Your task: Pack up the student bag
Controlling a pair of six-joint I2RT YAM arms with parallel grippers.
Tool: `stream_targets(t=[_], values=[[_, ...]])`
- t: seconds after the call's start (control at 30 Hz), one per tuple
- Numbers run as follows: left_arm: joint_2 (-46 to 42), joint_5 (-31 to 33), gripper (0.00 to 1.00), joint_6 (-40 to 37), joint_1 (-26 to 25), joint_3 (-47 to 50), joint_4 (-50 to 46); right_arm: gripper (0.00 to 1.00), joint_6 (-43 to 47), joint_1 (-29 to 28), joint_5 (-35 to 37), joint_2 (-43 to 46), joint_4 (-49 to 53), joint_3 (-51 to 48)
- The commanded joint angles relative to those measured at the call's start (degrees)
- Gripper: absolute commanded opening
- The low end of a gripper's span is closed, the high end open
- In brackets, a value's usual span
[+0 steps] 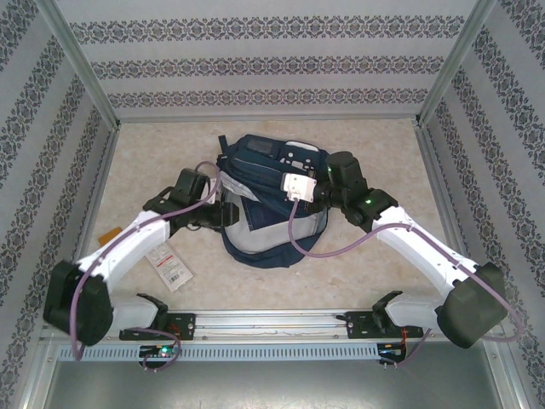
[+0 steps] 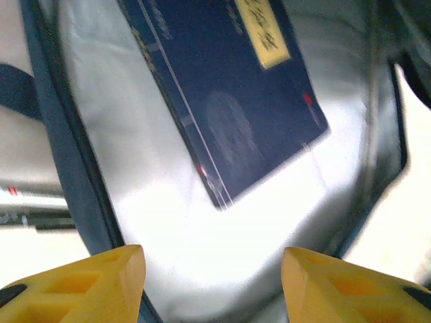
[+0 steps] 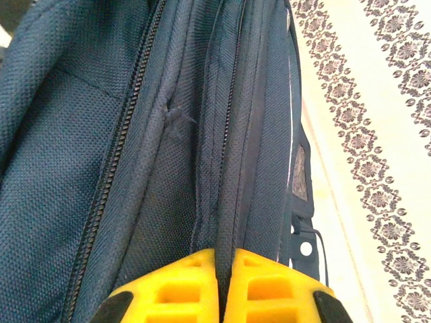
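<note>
Beige table (image 1: 366,273) beneath student bag (image 1: 260,162)

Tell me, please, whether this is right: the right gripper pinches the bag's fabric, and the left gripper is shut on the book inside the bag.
Not quite: the left wrist view shows the left gripper open, with the book clear of its fingers, inside the bag. The right gripper does pinch the bag's fabric.

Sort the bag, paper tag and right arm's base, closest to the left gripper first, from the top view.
1. Bag: the left gripper is at its left side.
2. Paper tag: lower left of the gripper.
3. Right arm's base: far right, near edge.
</note>
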State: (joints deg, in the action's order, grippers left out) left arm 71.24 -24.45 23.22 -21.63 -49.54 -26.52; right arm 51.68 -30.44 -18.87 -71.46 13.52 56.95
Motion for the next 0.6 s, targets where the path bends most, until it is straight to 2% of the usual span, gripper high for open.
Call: stream_targets(t=[0.0,0.1,0.27,0.43,0.5,0.57], values=[[-7.55,-8.99,0.54,-9.78,0.51,1.22,-4.04,0.0,1.13,1.87,-5.7,-0.39,2.03,2.36],[-13.89,-13.24,0.53,-19.31,0.48,2.44,-5.7,0.0,-1.43,3.83,-8.46,-0.62,1.4,2.42],[-20.79,-5.73,0.55,-27.35,0.41,3.61,-4.97,0.0,-1.82,4.59,-9.83,-0.35,0.87,1.94],[-12.06,-6.67,0.59,-38.13,0.13,-6.41,-8.08,0.0,-2.28,4.86,-11.34,-0.18,0.69,1.58],[-7.84,-10.01,0.62,-47.31,0.03,-8.5,-8.23,0.0,-2.41,4.95,-11.71,-0.2,0.49,1.38],[-5.28,-14.0,0.7,-57.94,-0.05,-8.2,-7.88,0.0,-2.67,5.04,-11.97,-0.34,0.4,1.36]])
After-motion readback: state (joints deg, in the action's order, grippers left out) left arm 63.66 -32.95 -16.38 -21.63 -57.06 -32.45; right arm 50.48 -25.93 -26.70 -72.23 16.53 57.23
